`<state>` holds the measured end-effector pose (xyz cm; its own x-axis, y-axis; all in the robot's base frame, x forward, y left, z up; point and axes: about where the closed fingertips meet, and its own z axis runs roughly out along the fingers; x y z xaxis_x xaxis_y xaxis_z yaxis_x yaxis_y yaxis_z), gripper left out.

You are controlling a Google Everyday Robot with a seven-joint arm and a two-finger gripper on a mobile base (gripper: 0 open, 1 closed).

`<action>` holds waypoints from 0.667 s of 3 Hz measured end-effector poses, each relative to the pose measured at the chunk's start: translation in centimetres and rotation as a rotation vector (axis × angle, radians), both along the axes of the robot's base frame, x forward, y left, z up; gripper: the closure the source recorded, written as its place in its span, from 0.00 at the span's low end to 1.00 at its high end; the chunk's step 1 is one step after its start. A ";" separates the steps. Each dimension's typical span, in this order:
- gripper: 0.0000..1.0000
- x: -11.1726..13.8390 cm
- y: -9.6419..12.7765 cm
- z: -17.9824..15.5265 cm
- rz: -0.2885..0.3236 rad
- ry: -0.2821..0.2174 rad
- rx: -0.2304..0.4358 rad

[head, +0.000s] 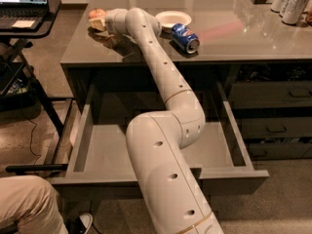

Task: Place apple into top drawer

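The apple (96,14), red-orange with a pale patch, is at the far left corner of the grey counter, between the fingers of my gripper (99,22). The gripper is closing around the apple, which still sits on the countertop, with a shadow under it. My white arm runs from the bottom of the view up over the top drawer (102,150). That drawer is pulled wide open below the counter and its grey inside is bare. The arm hides the middle of the drawer.
A blue soda can (185,37) lies on its side beside a white bowl (173,19) on the counter. Several cans (291,2) stand at the back right. Narrow dark drawers (278,111) are at right. A laptop stand (24,13) and a person's knee (24,204) are at left.
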<state>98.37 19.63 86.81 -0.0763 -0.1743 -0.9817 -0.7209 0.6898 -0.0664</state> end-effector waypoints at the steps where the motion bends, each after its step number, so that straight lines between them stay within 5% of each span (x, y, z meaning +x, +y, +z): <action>1: 0.89 0.1 -0.1 0.2 -0.005 -0.005 0.003; 2: 1.00 0.0 0.1 0.8 0.007 -0.020 0.016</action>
<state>98.33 19.73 87.63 -0.0551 -0.1588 -0.9858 -0.7244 0.6858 -0.0700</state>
